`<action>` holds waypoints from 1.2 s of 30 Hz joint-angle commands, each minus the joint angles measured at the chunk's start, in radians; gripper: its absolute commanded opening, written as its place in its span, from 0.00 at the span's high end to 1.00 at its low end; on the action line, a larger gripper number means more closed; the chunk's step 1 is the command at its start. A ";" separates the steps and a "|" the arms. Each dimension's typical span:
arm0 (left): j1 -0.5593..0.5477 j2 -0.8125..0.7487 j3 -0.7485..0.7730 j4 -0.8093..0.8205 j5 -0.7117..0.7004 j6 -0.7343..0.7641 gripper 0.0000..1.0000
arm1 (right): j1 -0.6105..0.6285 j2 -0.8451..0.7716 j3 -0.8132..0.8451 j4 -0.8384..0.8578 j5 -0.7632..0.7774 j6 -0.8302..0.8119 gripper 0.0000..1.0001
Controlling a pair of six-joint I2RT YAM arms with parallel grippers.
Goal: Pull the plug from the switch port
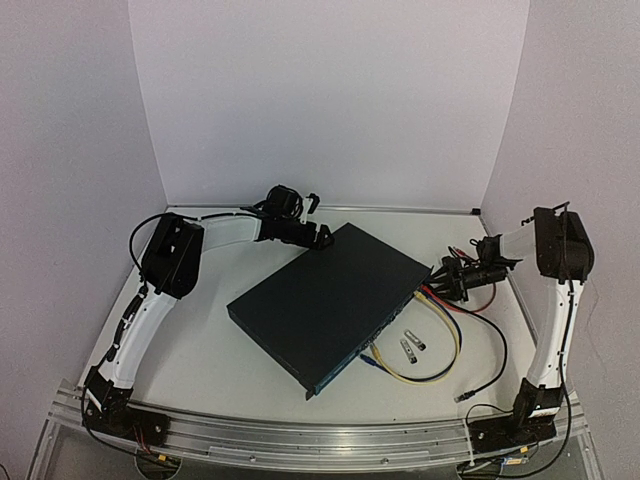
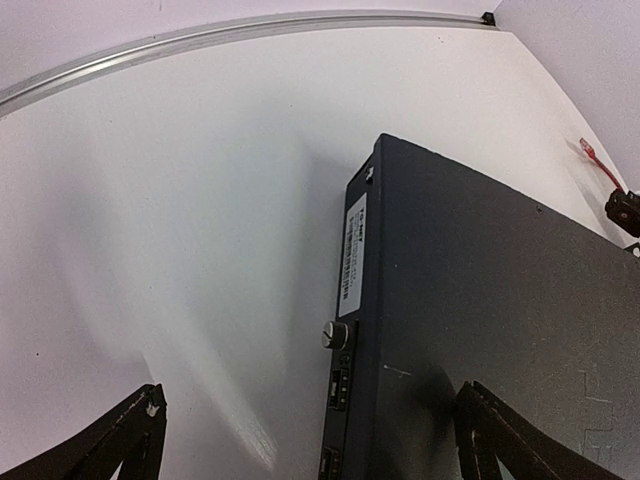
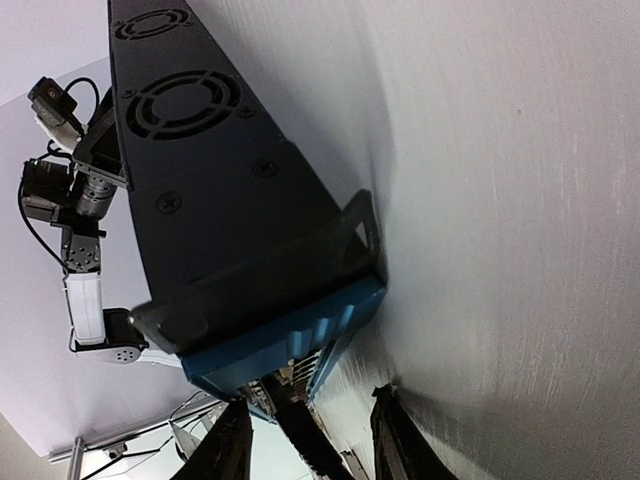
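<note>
The switch (image 1: 325, 300) is a flat dark box lying aslant mid-table, its socket face turned to the front right. In the right wrist view its blue-edged socket face (image 3: 300, 335) shows end on, and a dark plug (image 3: 300, 420) with its cable sticks out of a port. My right gripper (image 3: 310, 445) straddles that plug, open, with a gap on each side. In the top view it sits at the switch's right end (image 1: 450, 278). My left gripper (image 2: 310, 440) is open wide over the switch's rear corner (image 2: 375, 170), one finger (image 2: 500, 435) above the lid.
A yellow cable (image 1: 440, 365) runs from the socket face. Red (image 1: 445, 300) and black (image 1: 495, 370) cables loop beside my right arm. Two small silver connectors (image 1: 410, 345) lie on the table. White walls close the back and sides.
</note>
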 commanded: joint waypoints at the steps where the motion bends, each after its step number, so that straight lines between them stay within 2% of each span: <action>1: -0.007 0.010 -0.037 -0.094 -0.026 0.031 0.00 | 0.033 0.024 0.029 -0.006 0.003 0.017 0.65; 18: -0.007 0.026 -0.015 -0.091 -0.008 0.030 0.00 | 0.051 0.034 0.043 0.034 0.008 0.045 0.69; 26: -0.007 0.028 -0.015 -0.092 -0.009 0.028 0.00 | 0.057 0.033 0.063 0.074 0.004 0.108 0.79; 36: -0.007 0.031 -0.016 -0.081 -0.011 0.030 0.01 | 0.065 0.050 0.030 0.082 0.007 0.107 0.91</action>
